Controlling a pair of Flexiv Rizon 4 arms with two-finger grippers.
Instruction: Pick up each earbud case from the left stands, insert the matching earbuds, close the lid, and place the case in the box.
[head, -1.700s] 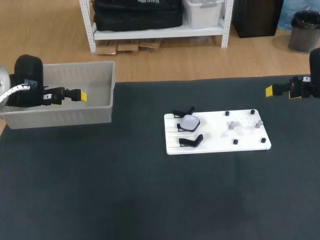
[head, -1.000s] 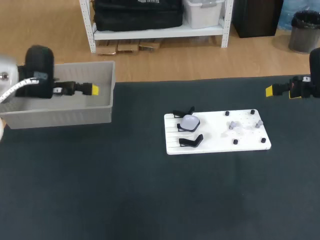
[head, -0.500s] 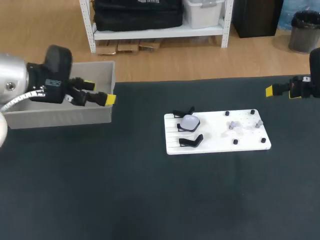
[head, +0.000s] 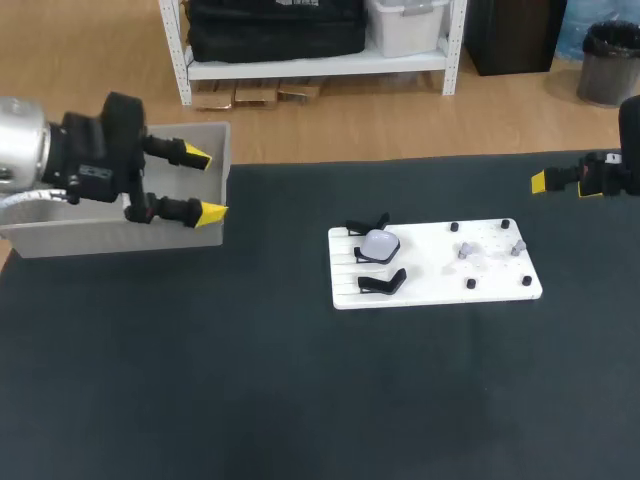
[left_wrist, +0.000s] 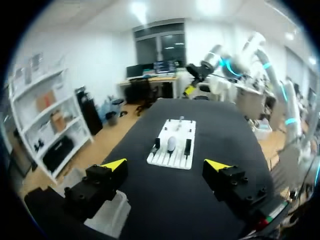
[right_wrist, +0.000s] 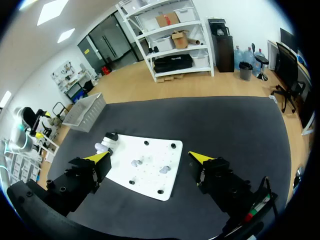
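A pale earbud case (head: 379, 243) rests on a black stand at the left end of the white board (head: 495, 278); the stand (head: 383, 283) in front of it is bare. Small grey earbuds (head: 466, 250) lie on the board's right half. My left gripper (head: 204, 185) hovers open and empty at the grey box's (head: 110, 233) right corner, well left of the board. From the left wrist, the case (left_wrist: 171, 144) lies far ahead of the open gripper (left_wrist: 166, 164). My right gripper (right_wrist: 150, 157) stands open and empty off the board's (right_wrist: 150, 180) right end, with the earbuds (right_wrist: 135, 162) ahead of it.
The grey box (right_wrist: 87, 111) sits at the table's back left corner. Black pegs (head: 470, 284) stick up around the earbuds on the board. Dark tabletop (head: 300, 400) stretches in front of the board and between it and the box.
My left arm has swung right from over the box to its right corner, and its gripper has turned so both yellow tips show apart. The right arm has stayed still.
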